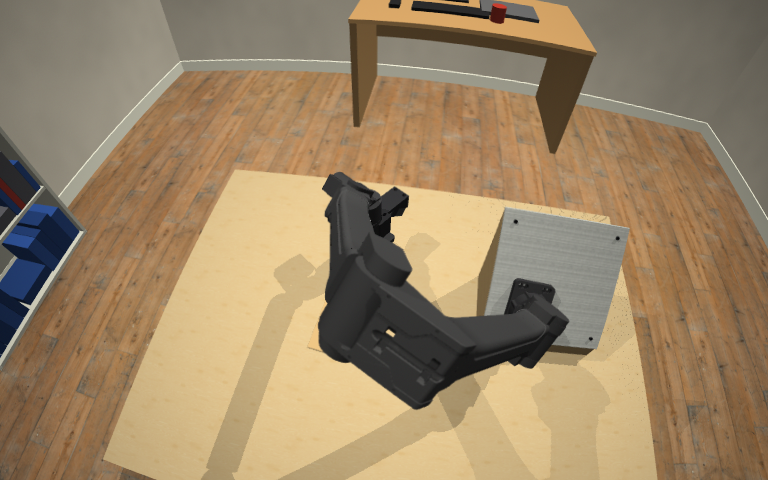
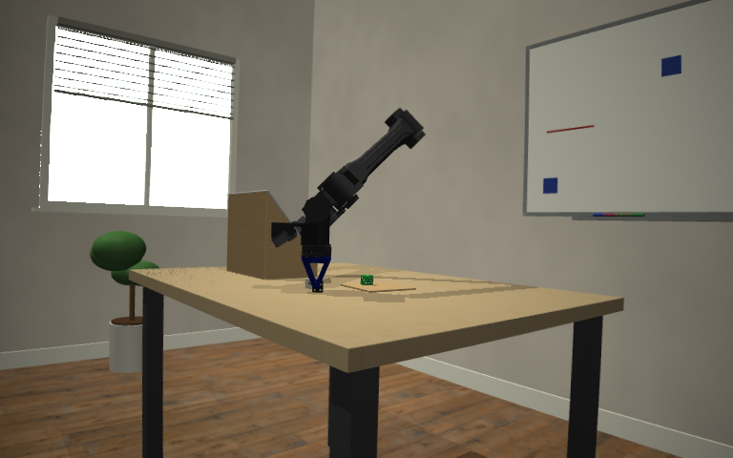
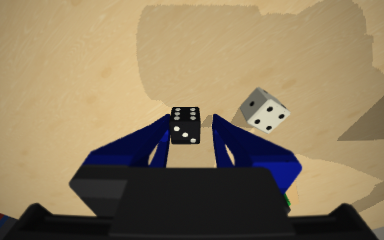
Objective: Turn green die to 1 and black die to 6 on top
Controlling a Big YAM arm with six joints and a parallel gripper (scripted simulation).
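Note:
In the wrist view the black die point(image 3: 185, 125) sits on the bare table between the tips of my blue fingers. It shows a six face and a three face to the camera. A small gap shows on its right side. My gripper is partly open around it, not clamped. The white die point(image 3: 263, 110) lies just right of the fingers, turned at an angle, with a four face towards the camera. In the exterior view my gripper point(image 2: 318, 286) points straight down at the table. The green die point(image 2: 366, 280) sits on the tan mat point(image 2: 378, 285) to its right.
A tall wooden block with a grey plate point(image 1: 557, 271) carries the arm's base at the table's back. In the top view the arm point(image 1: 385, 305) hides the dice and most of the mat. The white die point(image 2: 308, 282) lies close behind the fingers.

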